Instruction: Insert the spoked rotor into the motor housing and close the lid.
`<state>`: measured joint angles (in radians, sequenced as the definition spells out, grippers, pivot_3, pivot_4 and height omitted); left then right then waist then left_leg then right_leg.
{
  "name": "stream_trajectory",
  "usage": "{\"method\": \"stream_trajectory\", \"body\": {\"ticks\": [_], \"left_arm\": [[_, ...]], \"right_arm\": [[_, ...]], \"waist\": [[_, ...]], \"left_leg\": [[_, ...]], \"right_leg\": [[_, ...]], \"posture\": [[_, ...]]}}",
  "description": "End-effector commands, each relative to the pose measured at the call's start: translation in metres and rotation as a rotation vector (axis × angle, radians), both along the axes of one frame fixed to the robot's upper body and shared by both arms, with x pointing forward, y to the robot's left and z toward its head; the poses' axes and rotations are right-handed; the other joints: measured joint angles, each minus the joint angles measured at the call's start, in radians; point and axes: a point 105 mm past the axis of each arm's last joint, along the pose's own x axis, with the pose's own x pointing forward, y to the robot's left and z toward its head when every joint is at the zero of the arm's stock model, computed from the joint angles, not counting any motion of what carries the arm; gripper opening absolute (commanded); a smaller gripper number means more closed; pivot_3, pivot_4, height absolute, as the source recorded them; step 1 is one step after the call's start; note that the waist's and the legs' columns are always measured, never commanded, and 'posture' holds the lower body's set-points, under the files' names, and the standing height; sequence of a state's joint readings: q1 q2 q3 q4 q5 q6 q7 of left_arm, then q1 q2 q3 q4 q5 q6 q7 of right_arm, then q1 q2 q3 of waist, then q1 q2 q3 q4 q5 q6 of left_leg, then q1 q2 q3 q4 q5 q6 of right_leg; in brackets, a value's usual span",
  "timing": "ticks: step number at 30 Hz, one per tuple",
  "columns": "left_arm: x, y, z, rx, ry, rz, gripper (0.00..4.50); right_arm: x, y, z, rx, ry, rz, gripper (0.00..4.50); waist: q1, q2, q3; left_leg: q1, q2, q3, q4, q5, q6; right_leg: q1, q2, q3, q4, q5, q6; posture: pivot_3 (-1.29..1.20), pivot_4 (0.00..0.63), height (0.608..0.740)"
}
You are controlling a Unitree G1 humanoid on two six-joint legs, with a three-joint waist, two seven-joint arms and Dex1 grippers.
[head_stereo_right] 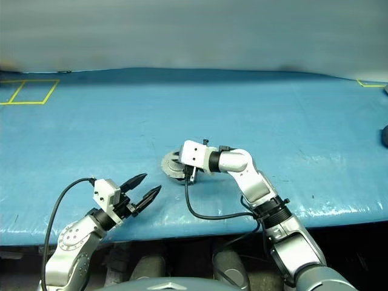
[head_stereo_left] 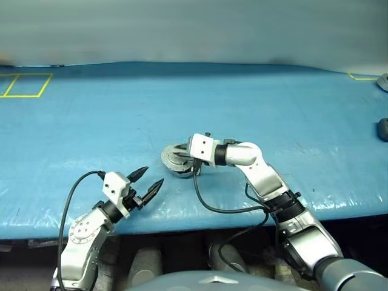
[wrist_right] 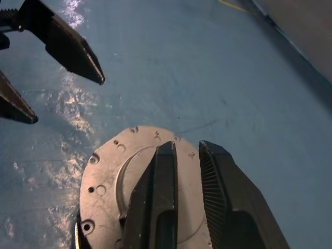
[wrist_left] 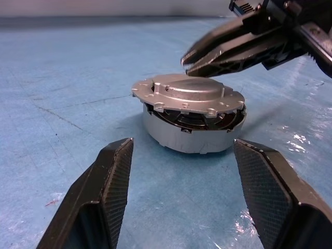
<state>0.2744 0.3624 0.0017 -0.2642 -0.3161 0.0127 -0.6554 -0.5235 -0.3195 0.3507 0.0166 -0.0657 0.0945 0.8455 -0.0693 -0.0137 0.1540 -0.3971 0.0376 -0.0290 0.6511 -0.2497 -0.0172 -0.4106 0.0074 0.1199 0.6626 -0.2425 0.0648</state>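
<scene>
Lid [wrist_left: 189, 94] rests slightly askew on the motor housing [wrist_left: 181, 136] on the blue worktop [head_stereo_left: 91, 121], directly beneath the narrowly parted right end effector [wrist_left: 194, 61], while the wide-open left end effector [head_stereo_left: 147, 181] waits nearer the worktop's edge, pointing at it.

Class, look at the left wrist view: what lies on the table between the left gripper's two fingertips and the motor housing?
Nothing. In the left wrist view, only bare blue table lies between the left gripper and the motor housing, whose lid rests slightly askew on top.
</scene>
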Motion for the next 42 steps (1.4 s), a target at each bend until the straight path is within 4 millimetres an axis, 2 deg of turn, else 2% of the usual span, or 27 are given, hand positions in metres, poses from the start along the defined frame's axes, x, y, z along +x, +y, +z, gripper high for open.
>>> {"method": "stream_trajectory", "body": {"ticks": [1,5,11,14,19,24,31,36,39,42], "left_arm": [[0.001,0.008,0.000,0.015,-0.021,0.030,3.31],[0.007,0.015,-0.011,0.012,-0.016,0.098,3.31],[0.004,0.010,-0.027,0.020,0.013,0.087,3.31],[0.004,0.005,-0.025,0.013,0.007,0.080,3.31],[0.006,0.004,-0.022,0.016,-0.002,0.073,3.31],[0.008,0.001,-0.017,0.013,-0.010,0.067,3.31],[0.008,0.000,-0.014,0.018,-0.009,0.061,3.31],[0.007,-0.001,-0.013,0.022,-0.007,0.058,3.31],[0.008,-0.001,-0.012,0.024,-0.007,0.054,3.31],[0.009,-0.002,-0.010,0.024,-0.008,0.053,3.31]], "right_arm": [[-0.006,-0.002,0.015,0.073,-0.024,-0.016,1.95],[-0.010,0.001,0.007,0.084,0.031,-0.035,3.24],[-0.013,0.005,-0.003,0.138,0.153,-0.057,3.24],[-0.014,0.007,-0.012,0.164,0.249,-0.062,3.24],[-0.008,0.006,-0.036,0.095,0.266,-0.110,3.24],[0.006,0.001,-0.048,0.091,0.244,-0.203,3.24],[-0.004,0.001,-0.067,0.049,0.333,-0.174,3.24],[-0.006,0.001,-0.069,0.089,0.372,-0.189,3.24],[-0.003,0.002,-0.058,0.187,0.420,-0.207,3.24],[0.002,0.000,-0.049,0.235,0.396,-0.234,3.24]], "waist": [[0.001,0.000,0.000],[0.002,0.000,0.000],[0.001,0.000,0.000],[0.001,0.000,0.000],[0.001,0.000,0.000],[-0.001,0.000,0.000],[0.000,0.000,0.000],[0.000,0.000,-0.001],[0.000,0.000,-0.001],[0.000,0.000,-0.001]], "left_leg": [[0.000,0.000,0.000,0.000,0.000,0.000],[0.000,0.000,0.000,-0.001,0.000,0.000],[0.000,0.000,0.000,0.000,0.000,0.000],[0.000,0.000,0.000,0.000,0.000,0.000],[0.000,0.000,0.000,0.000,0.000,0.000],[0.000,0.000,0.000,0.000,0.000,0.000],[0.001,0.000,0.000,0.000,0.000,0.000],[0.001,0.000,0.000,0.000,0.000,0.000],[0.001,0.000,0.000,0.000,0.000,0.000],[0.001,0.000,0.000,0.000,0.000,0.000]], "right_leg": [[0.000,0.000,0.000,0.000,0.000,0.000],[-0.001,0.000,0.000,0.000,0.000,0.000],[-0.001,0.001,0.000,0.001,0.000,0.000],[-0.001,0.001,0.000,0.000,0.000,0.000],[-0.001,0.000,0.000,0.000,0.000,0.000],[-0.001,0.001,0.000,0.000,0.000,0.000],[0.001,0.001,0.000,0.000,0.000,0.000],[0.001,0.001,0.000,0.000,0.000,0.000],[0.001,0.001,0.000,0.001,0.000,0.000],[0.001,0.001,0.000,0.001,0.000,0.000]], "posture": [[0.00,0.150,0.740],[0.00,0.150,0.740],[0.00,0.150,0.740],[0.00,0.150,0.740],[0.00,0.150,0.740],[0.00,0.150,0.740],[0.00,0.150,0.740],[0.00,0.150,0.740],[0.00,0.150,0.740],[0.00,0.150,0.740]]}}
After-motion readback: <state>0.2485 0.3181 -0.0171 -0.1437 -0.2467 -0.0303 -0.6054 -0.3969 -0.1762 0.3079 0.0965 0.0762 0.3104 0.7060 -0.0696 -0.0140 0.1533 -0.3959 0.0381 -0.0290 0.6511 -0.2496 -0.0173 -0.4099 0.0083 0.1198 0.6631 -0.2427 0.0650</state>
